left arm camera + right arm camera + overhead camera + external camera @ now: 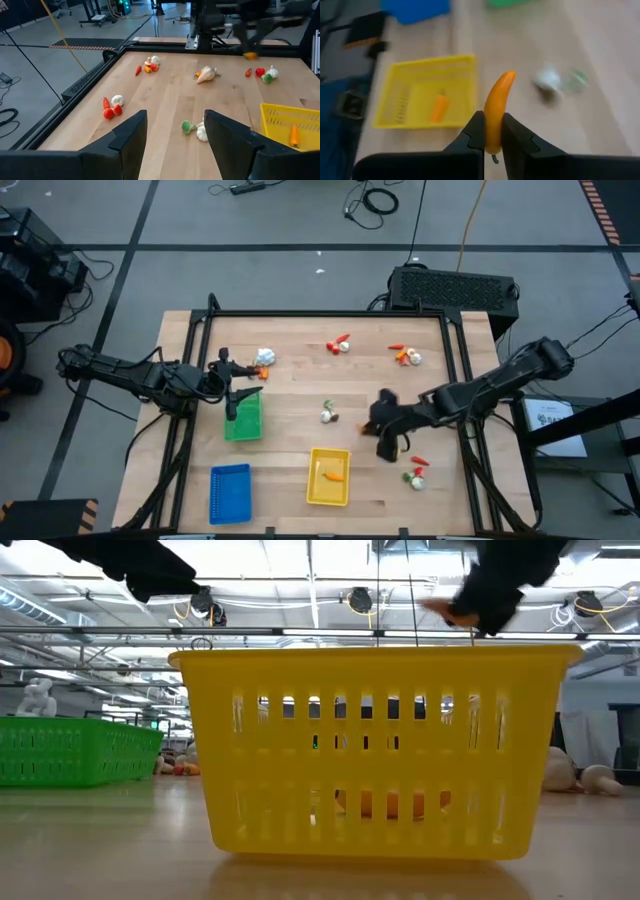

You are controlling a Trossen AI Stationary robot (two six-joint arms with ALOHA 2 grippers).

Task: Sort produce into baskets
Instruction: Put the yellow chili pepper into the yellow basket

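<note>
My right gripper [492,132] is shut on an orange carrot [496,110], above the table to the right of the yellow basket [328,476]; it also shows in the high view [368,425] and the low view [470,605]. The yellow basket holds one orange carrot [439,107]. My left gripper [175,137] is open and empty, above the far end of the green basket [243,420]. The blue basket [230,492] stands at the near left. Loose produce lies on the table: a white bulb with green [327,415], red and white pieces [340,345] and others [405,357], [416,475]. My right gripper pinches the carrot's lower end [493,137] between its two fingers. The fingers lie along the carrot, whose pointed end [507,76] sticks out past the fingertips. The carrot is lifted clear of the table.
A white piece [265,358] lies by my left gripper at the far left. The table has a raised dark frame [320,313] along its far edge and sides. A small group of produce lies between the baskets and the far row of produce.
</note>
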